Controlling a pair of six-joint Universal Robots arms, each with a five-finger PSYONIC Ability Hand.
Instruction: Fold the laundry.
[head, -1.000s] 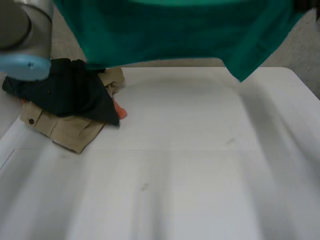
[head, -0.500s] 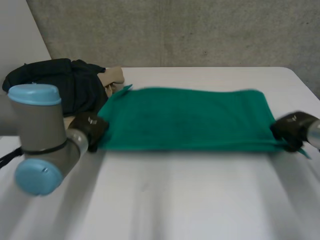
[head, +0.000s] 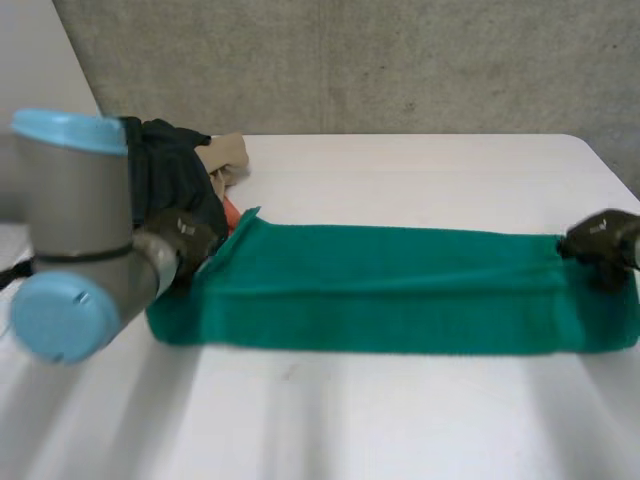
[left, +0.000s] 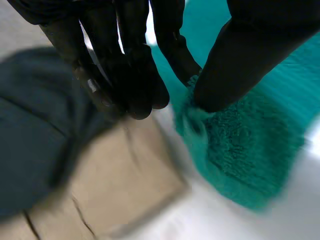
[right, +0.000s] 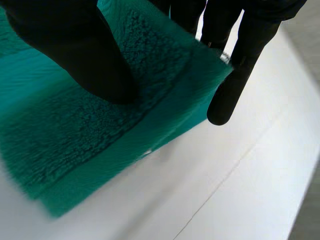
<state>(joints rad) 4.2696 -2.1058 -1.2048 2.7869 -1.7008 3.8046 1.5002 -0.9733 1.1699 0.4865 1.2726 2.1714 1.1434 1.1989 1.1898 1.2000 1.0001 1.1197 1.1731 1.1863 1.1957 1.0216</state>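
A green towel (head: 390, 290) is held low over the table as a long band, with one layer folded over another. My left hand (head: 185, 240) is at its far left corner and pinches the towel (left: 240, 145) there between thumb and fingers (left: 130, 75). At the far right corner my right hand (head: 603, 240) has its thumb pressed on top of the towel (right: 100, 130) and its fingers (right: 235, 75) under the edge, so the corner is pinched. My left arm (head: 70, 250) hides part of the towel's left end.
A pile of laundry sits at the back left: a dark garment (head: 165, 175) over tan trousers (head: 228, 155), with an orange bit (head: 231, 212) showing. The tan cloth (left: 125, 180) and the dark garment (left: 35, 125) lie just beside my left hand. White table (head: 400, 420) extends toward me.
The towel hung high in front of the camera, then both hands brought it down. It is now held low over the table, nearer to me than half a second ago.
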